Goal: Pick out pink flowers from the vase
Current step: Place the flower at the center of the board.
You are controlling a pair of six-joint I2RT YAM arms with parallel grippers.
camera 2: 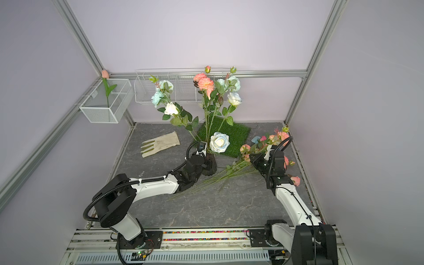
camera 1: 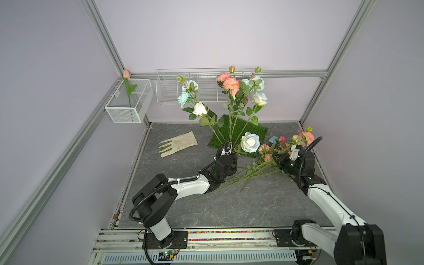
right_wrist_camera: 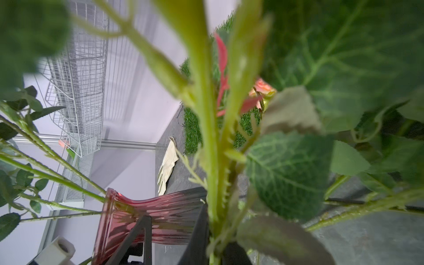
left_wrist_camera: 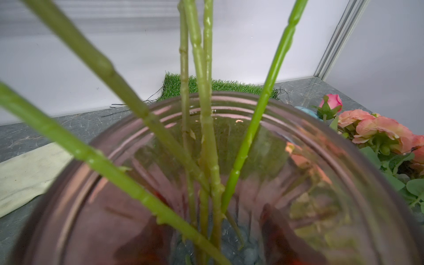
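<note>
The left end effector (camera 2: 206, 163) is clamped on the vase (right_wrist_camera: 128, 213). Right of the vase, the right end effector (camera 2: 253, 157) grips a stem of the pink flowers (camera 2: 245, 148).

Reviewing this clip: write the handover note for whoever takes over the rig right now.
Left pincer: shut on the vase, which stands upright on the table.
Right pincer: shut on the stem of a pink spray, low on the right side.
Done: several pink flowers lie in a pile right of the vase.
Left: one salmon-pink spray and one pink rose stand in the vase among the white and blue roses. Probably release the held spray onto the pile, then pull those.
</note>
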